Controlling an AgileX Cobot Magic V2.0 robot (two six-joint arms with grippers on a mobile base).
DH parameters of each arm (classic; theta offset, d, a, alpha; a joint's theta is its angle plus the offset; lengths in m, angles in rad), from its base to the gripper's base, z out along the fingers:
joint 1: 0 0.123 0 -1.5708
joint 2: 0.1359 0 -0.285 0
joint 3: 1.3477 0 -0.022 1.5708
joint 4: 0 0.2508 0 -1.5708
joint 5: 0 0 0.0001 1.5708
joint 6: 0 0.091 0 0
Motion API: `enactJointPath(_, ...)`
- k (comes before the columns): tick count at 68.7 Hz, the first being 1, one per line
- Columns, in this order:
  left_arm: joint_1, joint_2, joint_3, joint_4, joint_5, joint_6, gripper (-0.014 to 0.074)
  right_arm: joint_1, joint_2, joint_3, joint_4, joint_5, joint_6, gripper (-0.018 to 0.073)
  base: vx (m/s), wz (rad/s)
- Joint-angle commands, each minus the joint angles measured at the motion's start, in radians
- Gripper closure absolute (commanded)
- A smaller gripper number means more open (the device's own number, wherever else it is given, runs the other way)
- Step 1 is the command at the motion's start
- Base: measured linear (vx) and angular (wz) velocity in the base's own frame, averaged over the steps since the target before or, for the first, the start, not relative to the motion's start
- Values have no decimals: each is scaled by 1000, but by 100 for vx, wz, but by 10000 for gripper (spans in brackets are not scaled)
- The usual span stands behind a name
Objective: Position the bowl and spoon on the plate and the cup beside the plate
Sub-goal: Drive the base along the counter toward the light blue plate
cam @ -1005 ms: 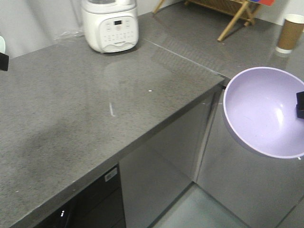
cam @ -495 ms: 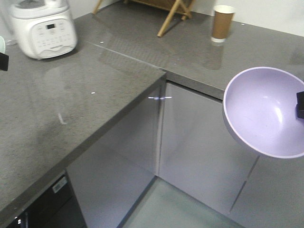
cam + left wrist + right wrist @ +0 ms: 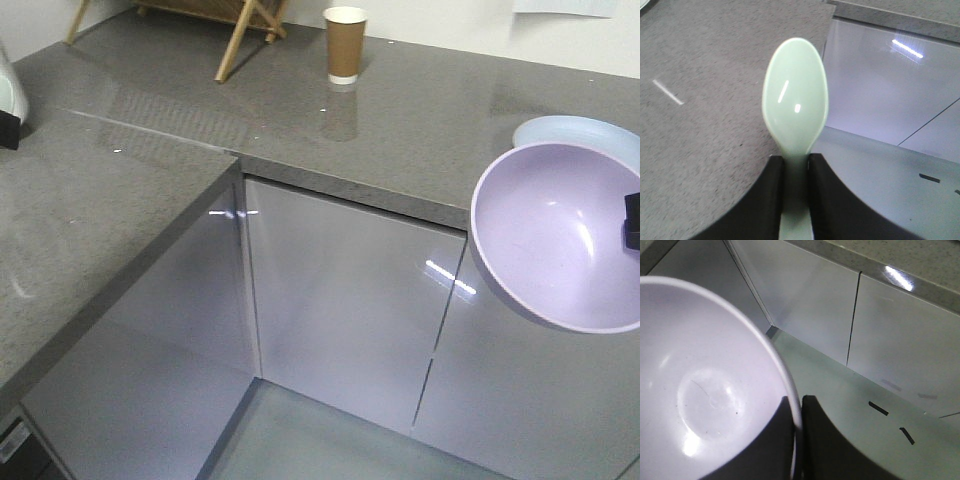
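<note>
1. The left gripper (image 3: 796,162) is clamping the spoon (image 3: 796,100) by its handle. Both black fingers (image 3: 772,195) are pressing against the handle's sides. The pale green scoop is pointing away from the wrist, hollow side up.
2. The spoon is hanging in the air and touching no surface. In the left wrist view it is showing over the front edge of the worktop's left wing, with cabinet doors and floor to its right.
3. The right gripper (image 3: 797,405) is pinching the rim of the bowl (image 3: 705,400), one finger sitting inside the wall and one outside.
4. The bowl (image 3: 560,235) is being carried clear of any support, in front of the worktop's front edge near its right end. It is tilting so that its glossy lavender inside is facing the front camera. A black part of the right gripper is showing at that view's right edge.
5. The plate (image 3: 585,130) is lying flat on the worktop (image 3: 430,110) towards its right end. The bowl's upper rim is hiding the plate's near part.
6. The cup (image 3: 345,45) is standing upright near the worktop's back edge, well apart from the plate and just beside the legs of a wooden stand (image 3: 245,30).
7. A white appliance (image 3: 10,90) is showing only as a sliver on the left wing.
8. Grey glossy cabinet doors (image 3: 340,300) are closing off the space beneath the worktop.
</note>
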Motion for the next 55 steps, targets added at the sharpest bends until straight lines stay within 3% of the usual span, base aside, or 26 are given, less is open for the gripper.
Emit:
enactJointPath(1,-4,-20,-24,4,-53,0,603,-6,-14,-30,13,-48,-10,565,5,-29)
enactJointPath(55,-4,-20,-24,4,-53,0,603,-6,-14,-30,13,-48,-10,565,7,-26)
